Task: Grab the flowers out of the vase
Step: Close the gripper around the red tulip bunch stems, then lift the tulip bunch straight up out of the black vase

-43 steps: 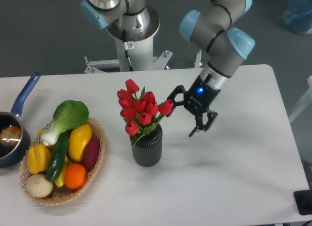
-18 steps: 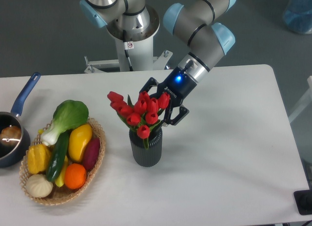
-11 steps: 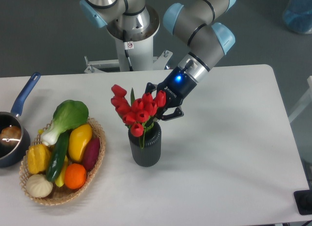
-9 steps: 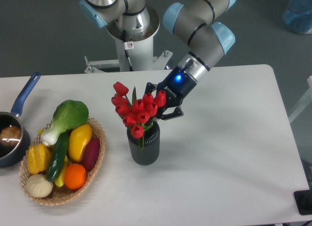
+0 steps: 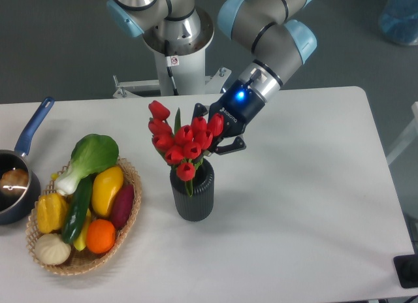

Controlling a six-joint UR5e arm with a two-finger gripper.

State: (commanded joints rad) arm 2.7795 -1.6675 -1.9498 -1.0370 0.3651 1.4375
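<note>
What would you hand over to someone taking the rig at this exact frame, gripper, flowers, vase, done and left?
Gripper: pressed into the right side of the flowers, fingers around the blooms; it looks shut on them, though the blooms partly hide the fingers.
Flowers: stems reach down into the mouth of the vase, not clear of it.
Vase: upright on the table, right of the basket.
Done: approach and grasp.
Left: raise the bunch straight up until the stems leave the vase.

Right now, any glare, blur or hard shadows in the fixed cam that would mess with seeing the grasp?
Fixed camera: lighting soft and even, only faint shadows on the white table. No strong glare; blue LED glows on the tool. Tulips and ribbed vase are reasonably sharp. The buds partly hide the tool's fingertips, but it looks closed.
</note>
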